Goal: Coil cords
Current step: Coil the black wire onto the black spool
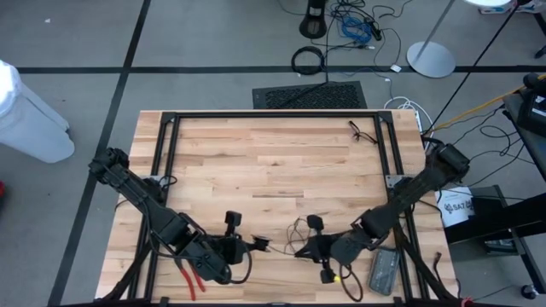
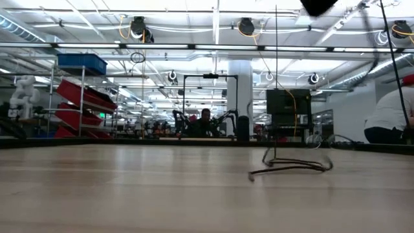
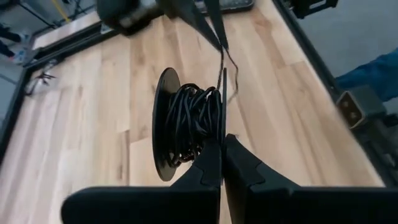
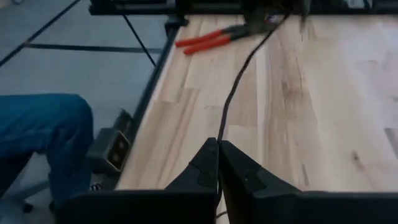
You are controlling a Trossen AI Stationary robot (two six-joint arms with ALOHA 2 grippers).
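Cords of very thin black wire are lying near the front edge of the pale wooden worktop (image 1: 256, 162), strung between the two dark arms. The left claw (image 3: 222, 146) is sitting at the near left of the worktop with its two dark fingers pressed fully together, and they are pinching the rim of a small black spool (image 3: 186, 134) wound with thin black cord (image 3: 193, 124). From the spool, a single strand is running away across the wood toward the other arm.

The right claw (image 4: 218, 149) is sitting at the near middle-right, also closed all the way, and it is gripping the thin black cord (image 4: 239, 81) between its fingertips. That strand is stretching across the boards toward the left arm. In the overhead view the cord (image 1: 299, 228) is forming loose loops between the two claws.

Red-handled pliers (image 1: 194, 281) are lying at the near left edge, just beside the left arm. A grey rectangular device (image 1: 382, 271) is resting at the near right, beside the right arm. Another small tangle of dark wire (image 1: 358, 130) is lying at the far right of the worktop, well apart from both claws; the table-level view is showing the held cord's slack as a flat loop (image 2: 291, 165) on the wood.

A person's blue trouser leg (image 4: 37, 134) is showing beyond the worktop's edge in the right wrist view.
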